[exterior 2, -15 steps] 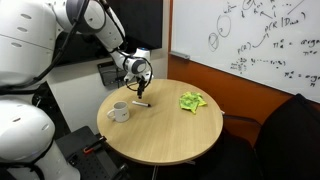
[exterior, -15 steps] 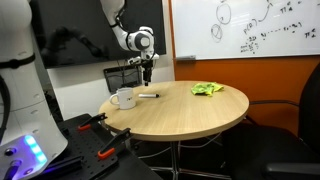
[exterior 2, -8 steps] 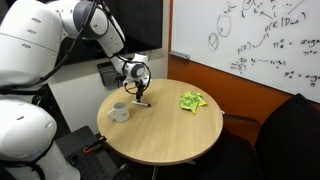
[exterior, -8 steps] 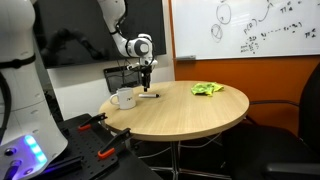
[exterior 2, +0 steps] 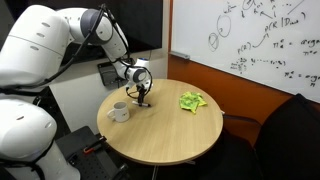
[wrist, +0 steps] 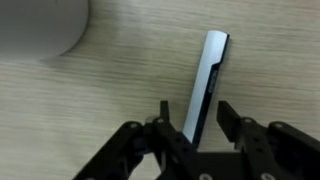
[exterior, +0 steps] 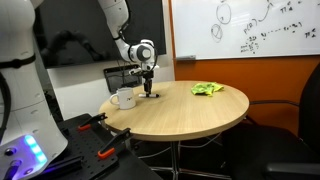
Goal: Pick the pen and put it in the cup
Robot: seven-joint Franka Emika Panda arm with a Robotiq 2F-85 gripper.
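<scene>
My hand (wrist: 195,114) hangs open astride the pen (wrist: 208,72); I should now close squarely across it.

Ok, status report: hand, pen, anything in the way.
Hand open, fingers straddling pen. Pen flat on table, not yet gripped. Cup upright beside it; nothing between them.

Both exterior views are evenly and fairly brightly lit, apparently from overhead. The surface (exterior: 190,108) carries only soft shadows, and the whiteboard (exterior 2: 250,40) looks slightly washed out. Small frames soften detail. The wrist view is blurred throughout: the pen (wrist: 207,80), dark fingers (wrist: 228,118) and pale cup (wrist: 40,25) lack crisp edges.
</scene>
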